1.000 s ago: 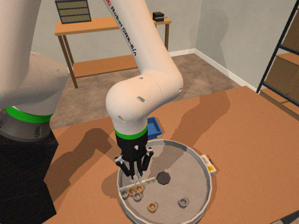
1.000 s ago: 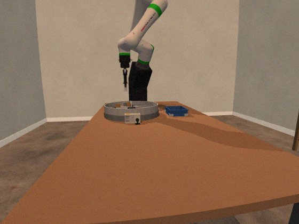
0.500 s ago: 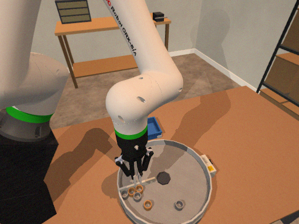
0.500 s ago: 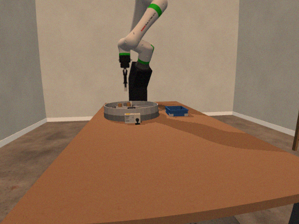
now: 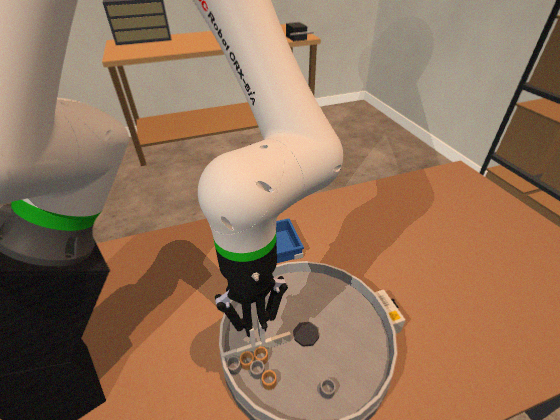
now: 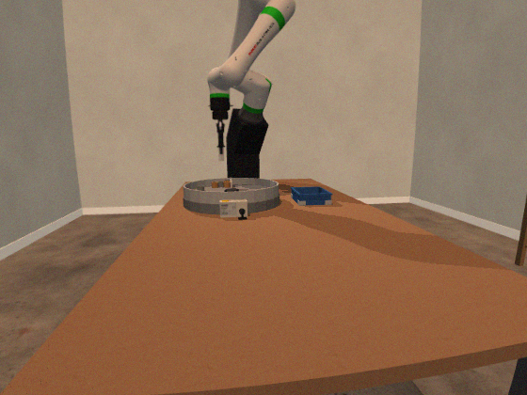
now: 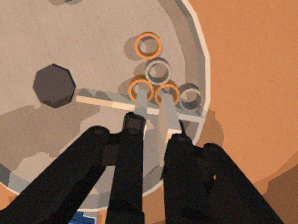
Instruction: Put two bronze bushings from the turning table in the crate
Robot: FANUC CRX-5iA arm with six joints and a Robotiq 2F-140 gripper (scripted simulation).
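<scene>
The round grey turning table [image 5: 385, 320] [image 6: 202, 199] [image 7: 40, 143] carries three bronze bushings: two [image 5: 246, 358] [image 5: 260, 353] [image 7: 140, 87] [image 7: 166, 91] rest against a pale fence bar [image 5: 280, 338], and one [image 5: 269, 379] [image 7: 148, 46] lies just beyond them. Grey bushings [image 5: 233, 364] [image 5: 257, 368] [image 5: 328, 386] [image 7: 157, 68] [image 7: 190, 95] lie among and apart from them. My gripper [image 5: 252, 331] [image 6: 219, 152] [image 7: 152, 106] hangs above the table's rim side, over the fence and the bushing cluster. Its fingers stand narrow with nothing between them. The blue crate [image 5: 295, 239] [image 6: 311, 195] sits beside the table.
A black hub [image 5: 306, 333] [image 7: 53, 86] marks the turning table's middle. A small control box [image 5: 392, 310] [image 6: 233, 208] is fixed to its outer wall. A raised rim rings the table. A shelf rack stands at the far right of the wooden bench.
</scene>
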